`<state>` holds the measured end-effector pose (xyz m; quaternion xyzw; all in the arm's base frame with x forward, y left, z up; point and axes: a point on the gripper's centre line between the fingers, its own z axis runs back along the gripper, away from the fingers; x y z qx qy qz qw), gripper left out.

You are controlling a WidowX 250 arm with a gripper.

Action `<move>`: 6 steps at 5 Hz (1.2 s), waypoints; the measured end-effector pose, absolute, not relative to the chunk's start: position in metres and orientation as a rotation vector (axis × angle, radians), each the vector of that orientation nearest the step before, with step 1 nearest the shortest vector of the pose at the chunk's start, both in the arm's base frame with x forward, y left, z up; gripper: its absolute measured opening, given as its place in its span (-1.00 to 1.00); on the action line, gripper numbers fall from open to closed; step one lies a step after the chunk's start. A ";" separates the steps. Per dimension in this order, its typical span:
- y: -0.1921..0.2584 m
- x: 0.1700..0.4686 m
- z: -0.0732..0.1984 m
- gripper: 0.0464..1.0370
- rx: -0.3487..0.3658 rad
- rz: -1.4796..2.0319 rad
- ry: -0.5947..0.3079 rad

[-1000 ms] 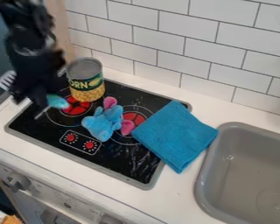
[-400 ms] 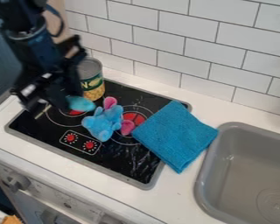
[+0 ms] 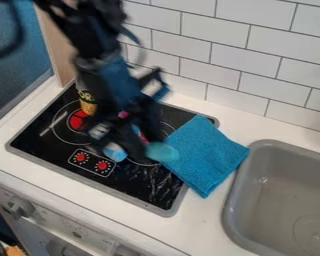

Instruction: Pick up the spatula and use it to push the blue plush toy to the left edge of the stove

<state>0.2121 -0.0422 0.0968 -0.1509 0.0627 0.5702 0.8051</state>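
The black gripper [image 3: 141,131] hangs over the right part of the black stovetop [image 3: 52,156], blurred. A rounded teal thing [image 3: 161,152] is at its lower right end, over the left edge of the blue cloth [image 3: 206,156]; whether it is gripped I cannot tell. Behind the gripper lies a light blue plush toy [image 3: 114,151] with pink parts, largely covered. The corn can [image 3: 87,102] stands at the back left of the stovetop, partly hidden by the arm.
A grey sink [image 3: 283,192] is at the right, beside the cloth. White wall tiles [image 3: 223,55] rise behind the counter [image 3: 233,122]. Stove knobs [image 3: 19,207] line the front at the lower left.
The gripper has swung from the upper left to the right and down, across the can and the plush. The teal thing has moved along with it. Can, plush and cloth have not visibly moved.
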 end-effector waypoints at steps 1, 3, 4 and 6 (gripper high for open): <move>-0.051 0.218 0.087 -0.48 -0.399 1.207 0.217; -0.042 0.238 0.067 -0.48 -0.427 1.231 0.304; -0.033 0.247 0.063 -0.48 -0.408 1.263 0.264; -0.009 0.275 0.045 -0.48 -0.402 1.365 0.234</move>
